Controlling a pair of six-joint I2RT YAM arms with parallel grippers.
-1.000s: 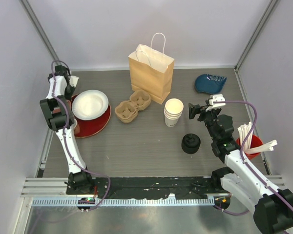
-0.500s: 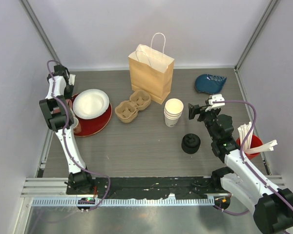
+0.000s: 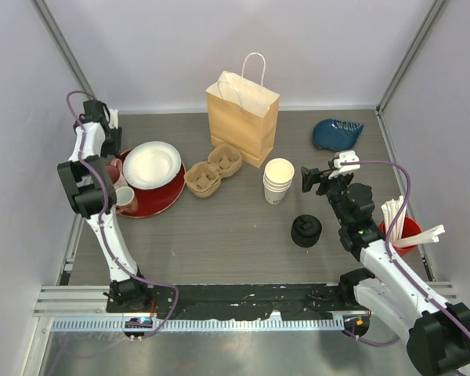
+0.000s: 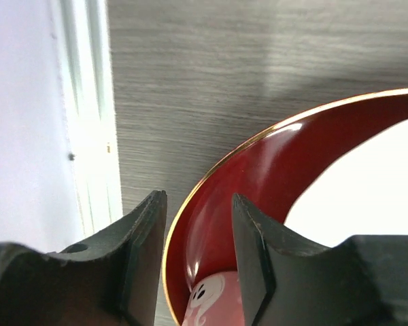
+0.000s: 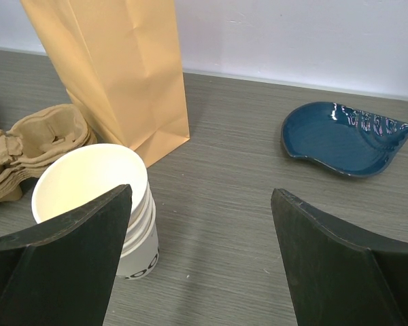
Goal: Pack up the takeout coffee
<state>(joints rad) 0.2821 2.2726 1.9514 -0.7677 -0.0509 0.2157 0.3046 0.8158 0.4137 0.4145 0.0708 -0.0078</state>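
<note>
We judge the step in hand to be letting go of a mug just set on the red plate. The stack of white paper cups stands open-topped on the worktop, just in front of the paper bag point(image 3: 243, 117) and beside the cardboard carrier point(image 3: 213, 168), with the black lids point(image 3: 306, 230) nearer us. No lidded cup is in view. Our right gripper point(image 5: 200, 193) hangs wide open and empty just right of the stack, with both fingers well above the top rim. Our left gripper point(image 4: 196, 200) is partly parted over the red plate point(image 4: 258, 183) rim, holding nothing we can see. It should rise clear without nudging the plate.
</note>
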